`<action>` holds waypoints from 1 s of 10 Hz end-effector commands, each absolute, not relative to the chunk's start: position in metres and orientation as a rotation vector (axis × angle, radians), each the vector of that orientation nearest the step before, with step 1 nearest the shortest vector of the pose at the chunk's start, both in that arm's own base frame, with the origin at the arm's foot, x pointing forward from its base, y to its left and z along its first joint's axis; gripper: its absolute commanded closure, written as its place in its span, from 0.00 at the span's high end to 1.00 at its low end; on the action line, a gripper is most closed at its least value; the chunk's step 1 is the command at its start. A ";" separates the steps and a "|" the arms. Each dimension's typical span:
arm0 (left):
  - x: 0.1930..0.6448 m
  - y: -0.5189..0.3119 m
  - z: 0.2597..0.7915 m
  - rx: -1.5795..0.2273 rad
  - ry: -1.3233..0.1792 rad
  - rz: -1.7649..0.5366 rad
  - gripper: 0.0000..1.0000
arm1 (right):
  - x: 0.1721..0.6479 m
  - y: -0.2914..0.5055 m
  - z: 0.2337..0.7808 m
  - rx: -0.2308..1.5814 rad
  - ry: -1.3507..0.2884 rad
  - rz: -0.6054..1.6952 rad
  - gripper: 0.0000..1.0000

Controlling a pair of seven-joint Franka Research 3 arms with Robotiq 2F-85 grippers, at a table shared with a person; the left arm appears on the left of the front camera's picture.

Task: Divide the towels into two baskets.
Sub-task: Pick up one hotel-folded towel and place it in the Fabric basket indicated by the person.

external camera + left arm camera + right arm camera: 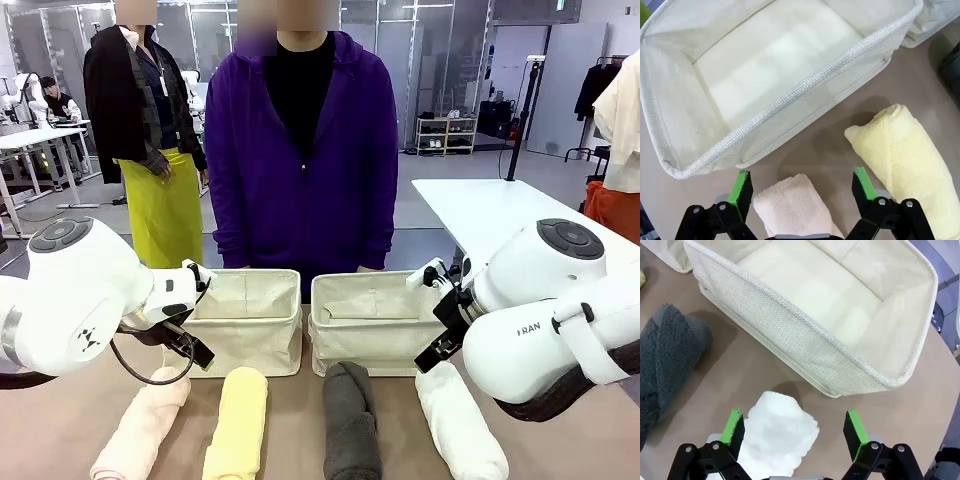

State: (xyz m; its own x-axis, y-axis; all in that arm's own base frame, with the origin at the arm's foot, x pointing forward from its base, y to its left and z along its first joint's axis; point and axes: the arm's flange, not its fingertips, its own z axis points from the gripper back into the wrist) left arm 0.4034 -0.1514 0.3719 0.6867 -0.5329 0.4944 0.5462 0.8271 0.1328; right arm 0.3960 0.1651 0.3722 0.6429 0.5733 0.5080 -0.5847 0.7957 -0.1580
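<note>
Front view: four towels, two baskets; left tool and right tool wide.

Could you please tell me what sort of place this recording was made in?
Probably a robotics lab or open workshop hall: a white work table stands on a bare grey floor, a metal shelving rack stands at the back, and the robot's left arm and right arm face a person.

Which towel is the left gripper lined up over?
The pink towel, leftmost of the four; its end shows between the open left gripper's fingers, the yellow towel outside them.
</note>
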 end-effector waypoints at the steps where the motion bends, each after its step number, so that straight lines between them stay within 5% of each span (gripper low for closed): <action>1: 0.403 -0.152 0.372 -0.026 -0.545 -0.605 1.00 | 0.396 0.165 0.372 0.021 -0.571 0.659 1.00; 10: 0.403 -0.152 0.372 -0.026 -0.545 -0.605 1.00 | 0.396 0.165 0.372 0.021 -0.571 0.659 1.00</action>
